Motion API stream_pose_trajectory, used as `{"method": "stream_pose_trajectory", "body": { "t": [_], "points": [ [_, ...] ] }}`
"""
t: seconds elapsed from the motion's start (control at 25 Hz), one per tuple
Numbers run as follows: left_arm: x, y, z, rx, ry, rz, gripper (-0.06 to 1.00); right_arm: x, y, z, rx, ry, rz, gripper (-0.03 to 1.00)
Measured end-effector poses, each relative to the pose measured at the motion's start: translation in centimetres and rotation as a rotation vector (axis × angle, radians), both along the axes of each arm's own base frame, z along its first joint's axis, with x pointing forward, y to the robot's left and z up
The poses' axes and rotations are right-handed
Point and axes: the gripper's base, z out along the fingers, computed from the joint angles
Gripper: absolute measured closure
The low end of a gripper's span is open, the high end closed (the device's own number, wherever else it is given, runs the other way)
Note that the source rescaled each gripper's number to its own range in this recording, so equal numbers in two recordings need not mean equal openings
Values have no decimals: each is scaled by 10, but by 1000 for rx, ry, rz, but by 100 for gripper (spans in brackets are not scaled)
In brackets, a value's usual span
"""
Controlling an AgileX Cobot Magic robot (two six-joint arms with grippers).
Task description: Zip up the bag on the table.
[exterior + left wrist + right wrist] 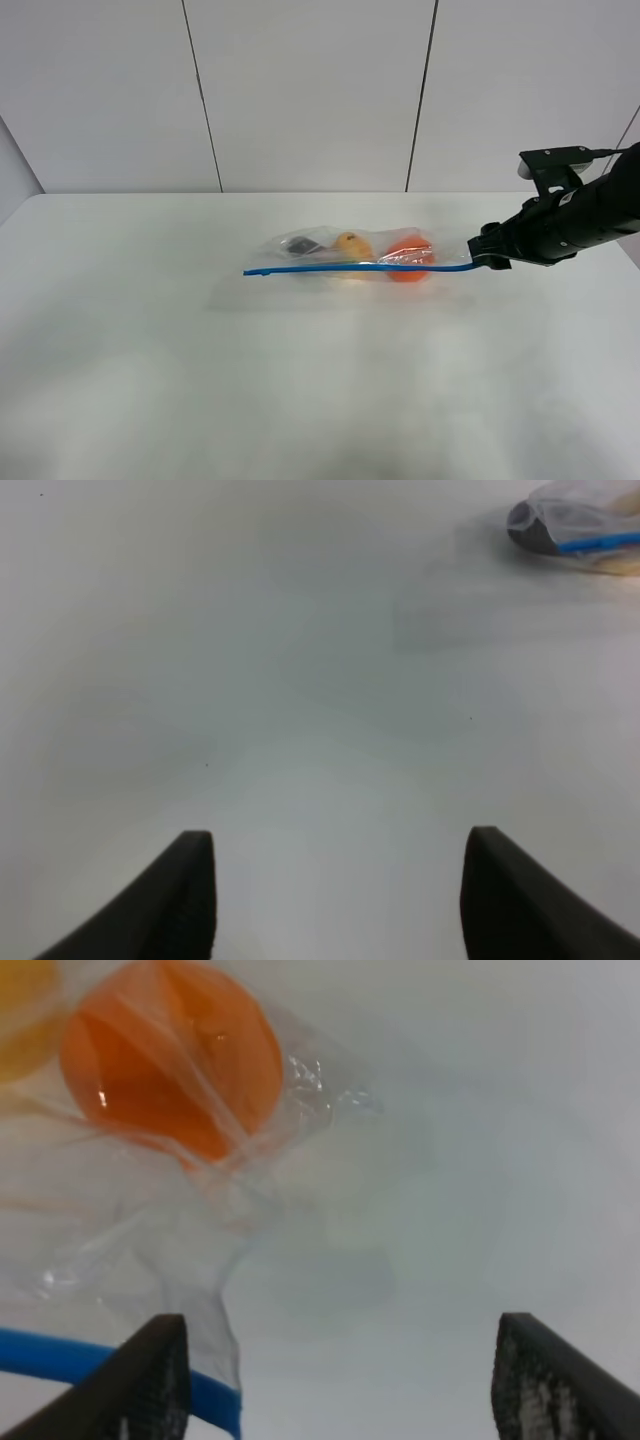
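Both end effectors, right [335, 1380] and left [340, 895], stand apart and empty, so the bag [350, 256] could slide when its zipper strip [360, 267] is pinched.

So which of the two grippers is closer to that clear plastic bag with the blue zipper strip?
The right gripper: its open jaws sit at the end of the clear plastic bag's blue strip. The left gripper hangs over bare table, the bag far off.

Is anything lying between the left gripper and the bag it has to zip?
Nothing visible. The left gripper, jaws open, hovers over bare white tabletop, and the clear crinkly plastic zip bag with the blue zipper strip lies farther off with only empty surface between them.
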Motion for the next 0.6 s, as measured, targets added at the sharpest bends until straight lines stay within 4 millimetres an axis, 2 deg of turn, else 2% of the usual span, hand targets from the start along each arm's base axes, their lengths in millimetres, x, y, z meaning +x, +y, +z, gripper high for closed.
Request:
{"method": "stream_pose_trajectory", "body": {
  "t": [0.28, 0.6],
  "points": [
    [0, 0, 0, 0, 0, 0, 22, 0, -28, 0, -2, 7, -90, 25],
    [0, 0, 0, 0, 0, 0, 22, 0, -31, 0, -8, 7, -95, 24]
  ]
}}
